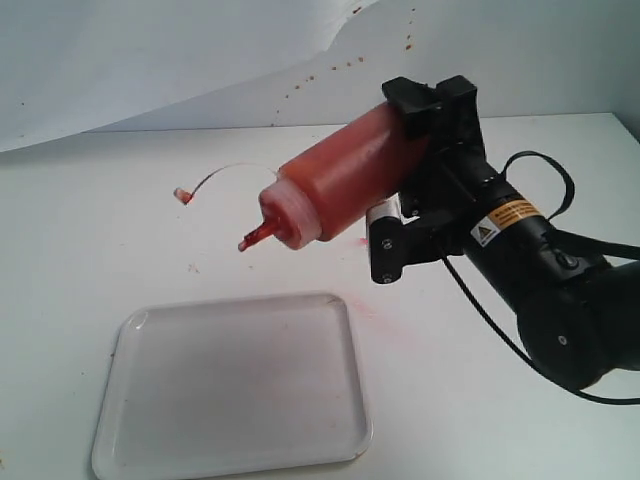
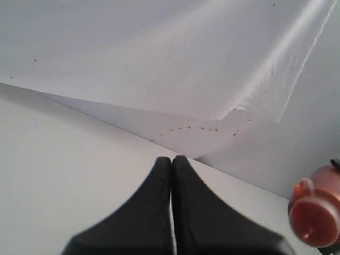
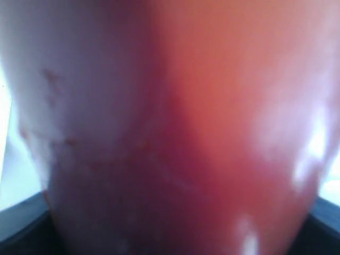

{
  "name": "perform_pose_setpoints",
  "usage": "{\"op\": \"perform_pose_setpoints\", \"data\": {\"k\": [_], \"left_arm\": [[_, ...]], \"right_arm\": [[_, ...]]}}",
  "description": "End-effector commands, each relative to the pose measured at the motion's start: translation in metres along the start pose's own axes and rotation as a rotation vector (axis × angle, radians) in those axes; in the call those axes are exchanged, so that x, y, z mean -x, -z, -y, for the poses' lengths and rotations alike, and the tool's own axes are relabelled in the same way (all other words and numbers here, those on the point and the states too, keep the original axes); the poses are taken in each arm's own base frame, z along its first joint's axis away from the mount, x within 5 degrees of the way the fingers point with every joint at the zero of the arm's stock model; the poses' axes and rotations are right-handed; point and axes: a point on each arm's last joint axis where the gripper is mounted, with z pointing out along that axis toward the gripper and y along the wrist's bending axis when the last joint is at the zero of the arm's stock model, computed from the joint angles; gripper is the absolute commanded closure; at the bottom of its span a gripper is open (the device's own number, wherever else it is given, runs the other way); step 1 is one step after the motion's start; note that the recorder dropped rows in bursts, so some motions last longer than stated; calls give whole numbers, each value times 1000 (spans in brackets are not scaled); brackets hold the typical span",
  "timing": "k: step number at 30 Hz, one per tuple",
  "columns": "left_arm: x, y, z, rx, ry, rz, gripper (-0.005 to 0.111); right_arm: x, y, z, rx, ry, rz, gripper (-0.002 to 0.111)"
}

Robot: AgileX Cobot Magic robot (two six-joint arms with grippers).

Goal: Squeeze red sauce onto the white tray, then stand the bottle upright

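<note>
Three views, one bottle [image 1: 350, 180]
My exterior view looks down on the surface [image 1: 100, 230]; left wrist looks low past its gripper [image 2: 171, 162], bottle at frame edge; right wrist sits right against it.

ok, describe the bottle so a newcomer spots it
Find the black arm at the exterior view's right. Its right gripper holds the bottle in the air, tilted nozzle-down, near the white tray. It is the only translucent red thing, with a whitish cap and a thin tether.
</note>
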Motion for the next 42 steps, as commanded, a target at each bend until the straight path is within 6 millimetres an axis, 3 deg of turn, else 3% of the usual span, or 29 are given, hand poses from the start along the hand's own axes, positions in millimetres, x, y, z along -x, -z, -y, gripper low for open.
{"op": "perform_pose_setpoints", "data": {"k": [1, 4, 8, 16, 21, 28, 31, 36, 42], "left_arm": [[13, 5, 13, -24, -44, -30, 107], [18, -2, 18, -2, -98, -130, 107], [19, -21, 25, -18, -159, -318, 107], [24, -82, 40, -169, -292, -582, 102], [24, -120, 50, -286, -228, -785, 80], [25, -179, 55, -392, -99, -933, 30], [21, -198, 58, -485, -61, -942, 24], [13, -226, 59, -657, 38, -936, 24], [-1, -255, 52, -741, 120, -967, 24]], "right_arm": [[5, 0, 15, -99, 202, 15, 108], [5, 0, 15, -100, 320, 9, 108], [5, 0, 15, -97, 329, 3, 108], [23, 2, 18, -112, 318, 55, 108], [30, 4, 19, -117, 316, 80, 108], [32, 4, 14, -76, 323, 106, 108], [32, 4, 14, -72, 323, 108, 108], [32, 4, 14, -72, 323, 108, 108], [34, 4, 15, -85, 337, 132, 108]]}}
